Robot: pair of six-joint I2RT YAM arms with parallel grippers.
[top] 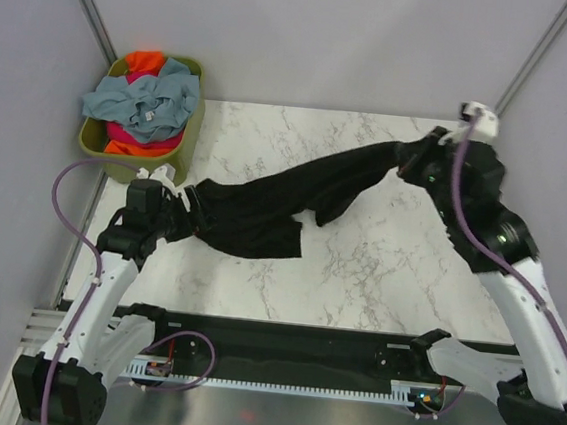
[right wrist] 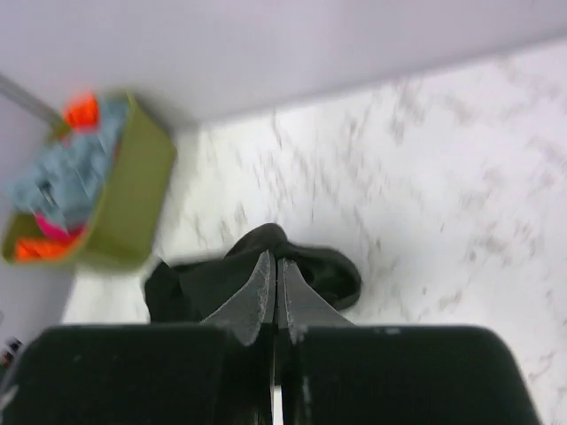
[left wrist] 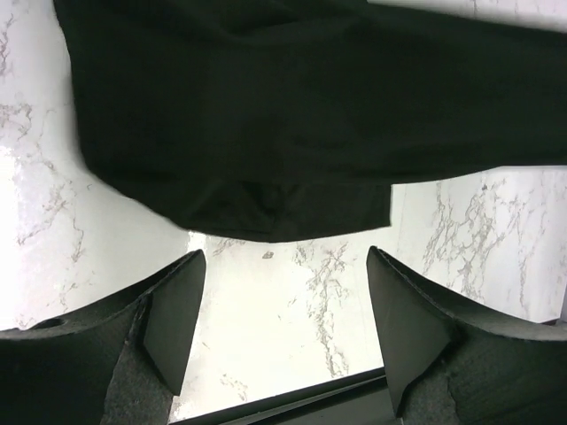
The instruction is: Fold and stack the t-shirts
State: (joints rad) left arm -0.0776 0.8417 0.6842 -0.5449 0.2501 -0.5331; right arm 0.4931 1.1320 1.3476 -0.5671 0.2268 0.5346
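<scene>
The black t-shirt (top: 285,198) hangs stretched in a band across the marble table, from lower left up to upper right. My right gripper (top: 409,160) is shut on its right end and holds it raised; the right wrist view shows the jaws (right wrist: 276,263) pinched on bunched black cloth (right wrist: 323,270). My left gripper (top: 182,203) sits at the shirt's left end. In the left wrist view it (left wrist: 283,310) is open with bare marble between the fingers, and the shirt's edge (left wrist: 266,133) lies just beyond the tips. Grey-blue (top: 151,102), orange (top: 145,61) and magenta (top: 130,137) shirts lie in the basket.
The olive-green basket (top: 193,128) stands at the table's far left corner, also in the right wrist view (right wrist: 133,204). Grey walls close in the back and sides. A black rail (top: 281,338) runs along the near edge between the arm bases.
</scene>
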